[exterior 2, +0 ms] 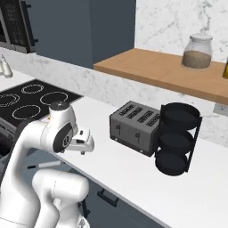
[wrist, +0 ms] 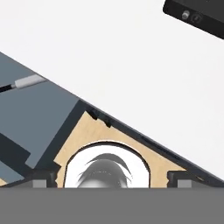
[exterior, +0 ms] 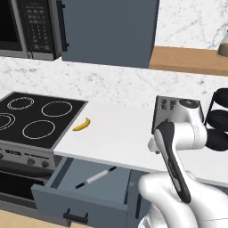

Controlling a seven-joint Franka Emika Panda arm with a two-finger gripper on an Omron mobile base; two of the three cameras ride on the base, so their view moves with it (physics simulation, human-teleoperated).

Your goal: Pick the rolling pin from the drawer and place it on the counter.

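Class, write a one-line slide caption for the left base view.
Rolling pin lies in the open drawer below the counter, banana beside the stovetop.

No text, label, brand or number can be read. The black keypad panel of the microwave (exterior: 38, 26) shows small marks, but these are too blurred to read.

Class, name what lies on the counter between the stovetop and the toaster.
A banana lies on the counter, between stovetop and toaster, in the left base view.
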